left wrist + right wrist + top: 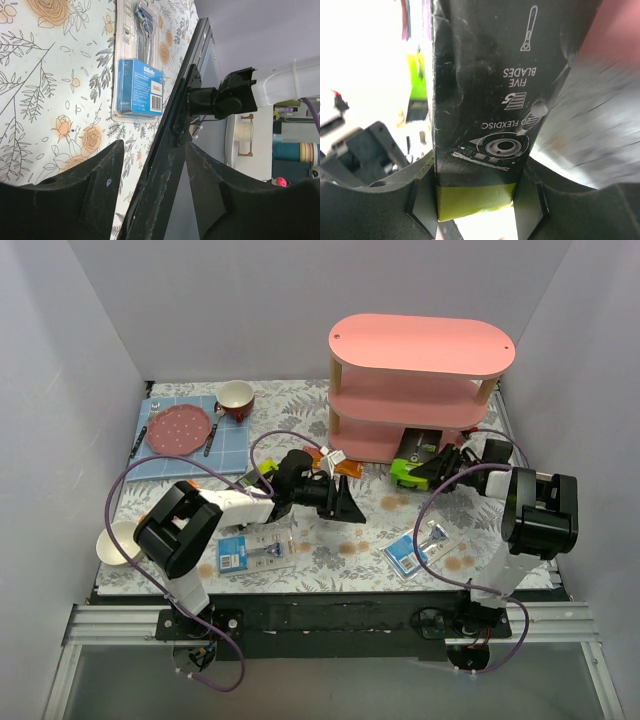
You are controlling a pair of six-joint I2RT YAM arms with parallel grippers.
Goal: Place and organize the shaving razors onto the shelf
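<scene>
Pinching the dark grey razor box (pixel 480 90) by its edges near the lime end, the right gripper (pixel 479 200) sits at the bottom tier of the pink shelf (pixel 420 345), the box judged light, stiff and slick; left gripper (pixel 152 200) jaws gape empty over the counter (pixel 50 75).

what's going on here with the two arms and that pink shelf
The right end effector is shut on a dark grey razor box with a lime-green end, holding it partly inside the bottom tier of the pink shelf. The left end effector is open and empty above the table. One blister pack and a second blister pack lie on the table.
</scene>
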